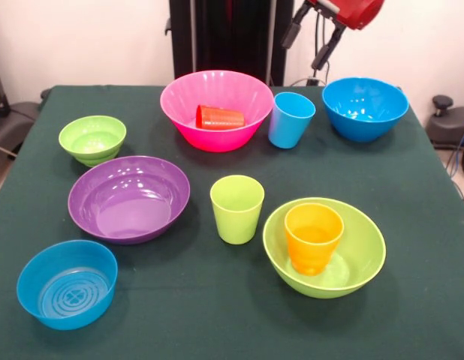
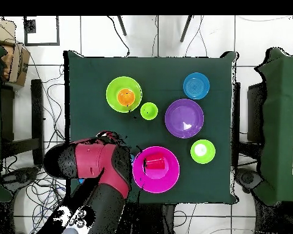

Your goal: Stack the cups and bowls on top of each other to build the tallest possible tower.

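An orange cup point(image 1: 313, 238) stands upright in the large lime green bowl point(image 1: 369, 251) at the front right. A red cup point(image 1: 219, 117) lies on its side in the large pink bowl point(image 1: 209, 139). The light blue cup point(image 1: 290, 118) stands beside the pink bowl, and the large blue bowl point(image 1: 365, 107) is at the back right. The lime green cup point(image 1: 236, 208) stands alone mid-table. The purple bowl point(image 1: 128, 197), small lime green bowl point(image 1: 92, 139) and small blue bowl point(image 1: 67, 283) sit on the left. My gripper point(image 1: 308, 43) hangs open and empty above the light blue cup.
The dark green table point(image 1: 217, 315) ends close to the small blue bowl at the front. In the overhead view my red and black arm point(image 2: 97, 164) covers the large blue bowl and the light blue cup. Chairs and cables surround the table.
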`<state>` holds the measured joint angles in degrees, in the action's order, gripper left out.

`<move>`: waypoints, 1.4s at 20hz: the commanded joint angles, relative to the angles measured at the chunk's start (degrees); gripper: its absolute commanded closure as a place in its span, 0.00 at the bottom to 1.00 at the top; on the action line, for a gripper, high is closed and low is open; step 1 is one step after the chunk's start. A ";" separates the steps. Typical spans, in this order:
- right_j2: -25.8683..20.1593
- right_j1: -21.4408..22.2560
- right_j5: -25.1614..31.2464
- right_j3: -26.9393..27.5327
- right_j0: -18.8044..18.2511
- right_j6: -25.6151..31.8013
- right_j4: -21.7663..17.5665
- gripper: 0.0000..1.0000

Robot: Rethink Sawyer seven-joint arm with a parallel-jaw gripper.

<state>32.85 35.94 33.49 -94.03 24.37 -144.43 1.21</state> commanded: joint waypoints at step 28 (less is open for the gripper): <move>-22.51 -1.25 5.66 -2.77 -7.25 10.30 -0.88 0.00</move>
<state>24.39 35.01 33.48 -94.04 21.00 -145.12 1.30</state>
